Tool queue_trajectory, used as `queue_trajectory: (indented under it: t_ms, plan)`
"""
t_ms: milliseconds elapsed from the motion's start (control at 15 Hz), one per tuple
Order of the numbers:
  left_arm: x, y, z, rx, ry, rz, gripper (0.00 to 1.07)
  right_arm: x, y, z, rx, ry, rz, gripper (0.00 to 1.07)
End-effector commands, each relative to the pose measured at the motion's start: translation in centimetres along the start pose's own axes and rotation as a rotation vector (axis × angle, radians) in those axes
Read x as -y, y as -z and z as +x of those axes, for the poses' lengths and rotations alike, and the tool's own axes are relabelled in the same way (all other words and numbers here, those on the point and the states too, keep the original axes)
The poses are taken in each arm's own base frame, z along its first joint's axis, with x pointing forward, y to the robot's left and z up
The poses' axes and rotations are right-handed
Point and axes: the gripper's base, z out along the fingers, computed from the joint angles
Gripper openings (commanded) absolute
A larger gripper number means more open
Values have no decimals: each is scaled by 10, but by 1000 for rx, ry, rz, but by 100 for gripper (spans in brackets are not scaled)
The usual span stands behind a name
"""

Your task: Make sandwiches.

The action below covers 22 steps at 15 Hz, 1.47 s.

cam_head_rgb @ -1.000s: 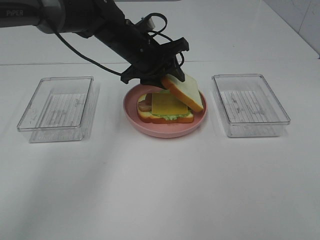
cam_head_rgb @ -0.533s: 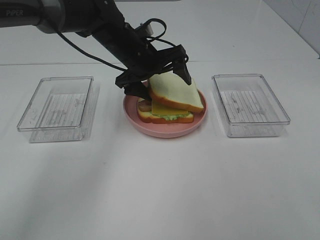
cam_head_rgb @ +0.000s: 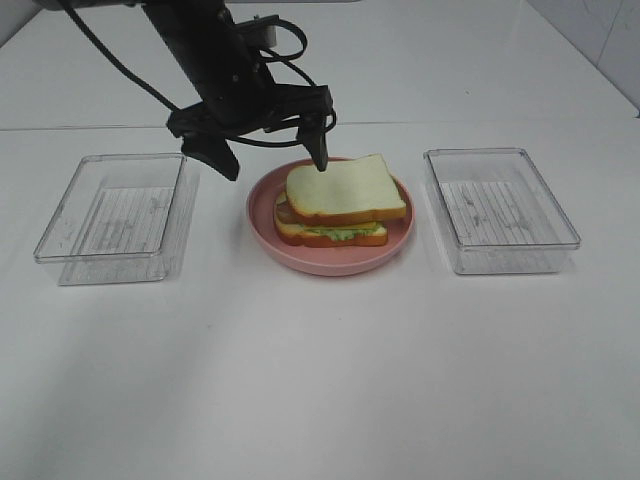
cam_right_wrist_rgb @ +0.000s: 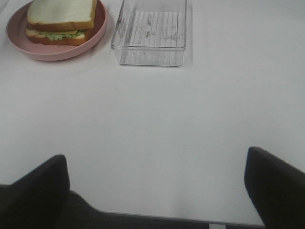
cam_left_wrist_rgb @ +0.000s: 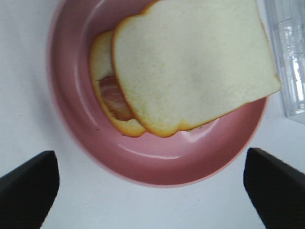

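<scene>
Here, the left pincer (cam_head_rgb: 268,152) hangs wide open and empty above the far left side of a round pink plate (cam_head_rgb: 263,215). One black fingertip (cam_head_rgb: 320,155) points down just behind the sandwich, not touching it; the other is out over the bare surface between the plate and a tray. In the left wrist view both fingertips show as dark wedges on either side of the plate, with nothing between them.

The sandwich (cam_head_rgb: 340,200) sits inside the plate. Its top bread slice (cam_head_rgb: 345,187), white with a brown crust, lies skewed on the stack, so the lower slice and a reddish strip of bacon (cam_left_wrist_rgb: 114,98) peek out on one side. Green lettuce (cam_head_rgb: 340,233) shows at the front edge between the slices. The top slice probably needs no further holding, since it rests flat on the layers below.

A clear plastic tray (cam_head_rgb: 115,212) stands on the white surface (cam_head_rgb: 320,380) to the left of the plate, and a second tray (cam_head_rgb: 500,205) to its right; both look empty. Judging from this, the fillings have already gone into the stack.

The right pincer (cam_right_wrist_rgb: 157,191) is also wide open and empty, hovering over bare surface well away from the plate, seemingly parked out of the way.
</scene>
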Motion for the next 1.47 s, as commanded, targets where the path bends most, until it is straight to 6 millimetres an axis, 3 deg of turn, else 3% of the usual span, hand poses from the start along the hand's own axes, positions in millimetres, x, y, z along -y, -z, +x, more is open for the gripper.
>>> queue_trajectory:
  t_ms: [67, 133, 267, 400, 467, 600, 667, 733, 867, 1067, 1133, 1267, 1333, 1400, 1467]
  plan:
    - [-12, 46, 3, 1, -15, -154, 100, 0, 3, 2, 34, 9, 6, 96]
    - [-17, 54, 4, -4, -17, -189, 100, 0, 3, 2, 34, 9, 6, 96]
    - [-46, 82, 3, -20, 2, -297, 100, 0, 3, 2, 34, 9, 6, 96]
    - [-102, 121, -1, -3, 76, -344, 100, 0, 3, 2, 34, 9, 6, 96]
    - [-116, 129, -2, 7, 94, -350, 100, 0, 3, 2, 34, 9, 6, 96]
    - [-165, 155, -1, 37, 157, -384, 100, 0, 3, 2, 34, 9, 6, 96]
    - [-202, 168, 4, 47, 234, -406, 100, 0, 3, 2, 34, 9, 6, 96]
    - [-216, 173, 7, 41, 246, -404, 100, 0, 3, 2, 34, 9, 6, 96]
    - [-218, 182, 16, 38, 229, -380, 100, 0, 3, 2, 34, 9, 6, 96]
    - [-200, 198, 52, 59, 176, -350, 100, 0, 3, 2, 34, 9, 6, 96]
    - [-192, 208, 76, 100, 165, -345, 100, 0, 3, 2, 34, 9, 6, 96]
    - [-167, 238, 149, 216, 146, -352, 100, 0, 3, 2, 34, 9, 5, 96]
    - [-164, 238, 164, 226, 144, -352, 100, 0, 3, 2, 34, 9, 5, 96]
    - [-154, 249, 196, 282, 135, -357, 100, 0, 3, 2, 34, 9, 5, 96]
    - [-143, 256, 240, 339, 126, -362, 100, 0, 3, 2, 34, 9, 5, 96]
